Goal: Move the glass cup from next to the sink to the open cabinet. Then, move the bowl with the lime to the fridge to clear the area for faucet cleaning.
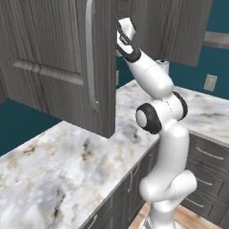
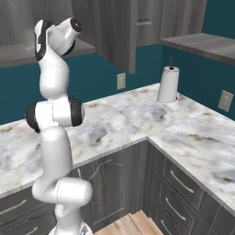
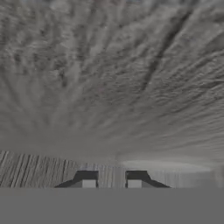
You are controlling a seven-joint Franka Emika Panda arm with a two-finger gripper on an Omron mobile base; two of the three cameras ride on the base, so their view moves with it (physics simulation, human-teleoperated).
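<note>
Inspection of the arm finds it raised high, the wrist reaching up behind the edge of the open cabinet door (image 1: 67, 58), above the back of the worktop (image 1: 53, 165). In the hand view the gripper (image 3: 111, 180) looks at close range onto a grey wood-grain surface, which we take to be the cabinet's inside. Its two fingertips (image 3: 87, 179) stand apart and we see nothing between them: the claw is open and holds nothing. We cannot locate the cup from these views; neither the sink, the bowl nor the fridge can be placed either. A paper towel roll (image 2: 168, 85) stands at the rear of the worktop, near the corner, well apart from the arm.

We judge the cabinet step to be at or near its end, though placement cannot be confirmed. Risks from here: the hand sits close to the wood, so a careless pull-out could scrape the shelf or strike the door edge. If the cup stands unseen nearby, a sideways swing could topple it.
</note>
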